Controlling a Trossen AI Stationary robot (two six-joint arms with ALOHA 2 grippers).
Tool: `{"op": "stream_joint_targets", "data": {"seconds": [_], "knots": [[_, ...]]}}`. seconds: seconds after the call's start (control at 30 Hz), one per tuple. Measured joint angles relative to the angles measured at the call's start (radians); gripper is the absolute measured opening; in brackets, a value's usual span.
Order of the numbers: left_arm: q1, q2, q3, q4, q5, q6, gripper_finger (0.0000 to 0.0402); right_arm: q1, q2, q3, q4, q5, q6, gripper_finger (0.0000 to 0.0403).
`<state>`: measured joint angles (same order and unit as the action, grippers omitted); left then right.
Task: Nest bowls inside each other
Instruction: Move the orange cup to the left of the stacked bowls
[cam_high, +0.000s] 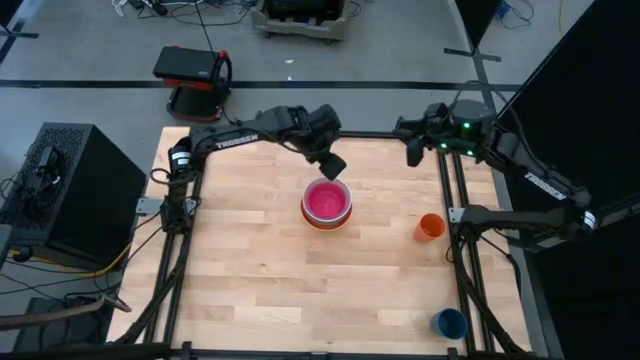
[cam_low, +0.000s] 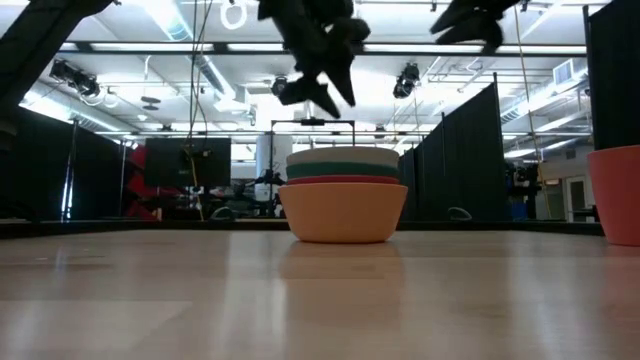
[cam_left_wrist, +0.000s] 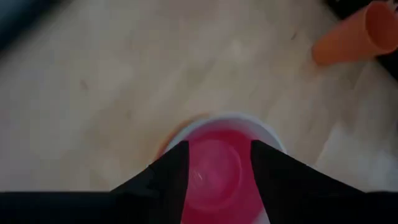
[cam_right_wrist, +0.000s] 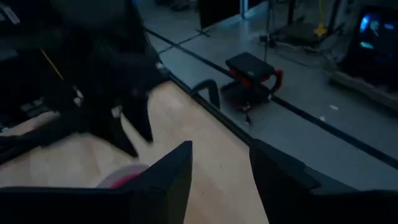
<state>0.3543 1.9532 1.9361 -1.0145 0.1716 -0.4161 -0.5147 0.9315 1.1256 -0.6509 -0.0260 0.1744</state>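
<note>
Your bowls (cam_high: 327, 203) sit nested mid-table — pink innermost, yellow-orange outermost — so the stack looks complete. Your left gripper (cam_high: 332, 162) hovers just above the stack's far rim, fingers parted and empty, clear of the bowls. Your right gripper (cam_high: 414, 152) waits well apart at the table's far edge — also parted, holding nothing.

The stack of round plastic bowls (cam_low: 344, 195) shows bands of yellow-orange, red-orange, teal green and white with a pink inside, on a pale blond wooden tabletop (cam_high: 250, 260) that also carries a small orange cup (cam_high: 430, 227) and a small dark blue cup (cam_high: 450, 323).
</note>
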Motion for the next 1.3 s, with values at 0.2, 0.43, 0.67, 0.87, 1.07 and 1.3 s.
{"op": "stream_joint_targets", "data": {"seconds": [0.2,0.43,0.67,0.87,1.07,1.3], "knots": [[0.01,0.0,0.06,0.001,-0.034,0.071,0.0158,0.0,-0.062,0.0,-0.212,-0.019,0.03,0.0136],[0.021,0.0,0.126,0.001,-0.072,0.15,0.0158,0.004,-0.125,0.0,-0.469,-0.046,0.06,0.0134],[0.021,0.0,0.126,0.001,-0.07,0.15,0.0158,0.038,-0.086,0.0,-0.724,-0.063,0.052,0.0138],[0.02,0.0,0.126,0.001,-0.069,0.15,0.0158,0.06,-0.056,-0.038,-0.827,-0.067,0.054,0.0156],[0.021,0.0,0.126,0.0,-0.066,0.15,0.0158,0.074,-0.054,-0.155,-0.782,-0.093,0.061,0.0163],[0.021,0.0,0.126,-0.001,-0.063,0.15,0.0158,0.09,-0.053,-0.292,-0.729,-0.124,0.069,0.0171]]}}
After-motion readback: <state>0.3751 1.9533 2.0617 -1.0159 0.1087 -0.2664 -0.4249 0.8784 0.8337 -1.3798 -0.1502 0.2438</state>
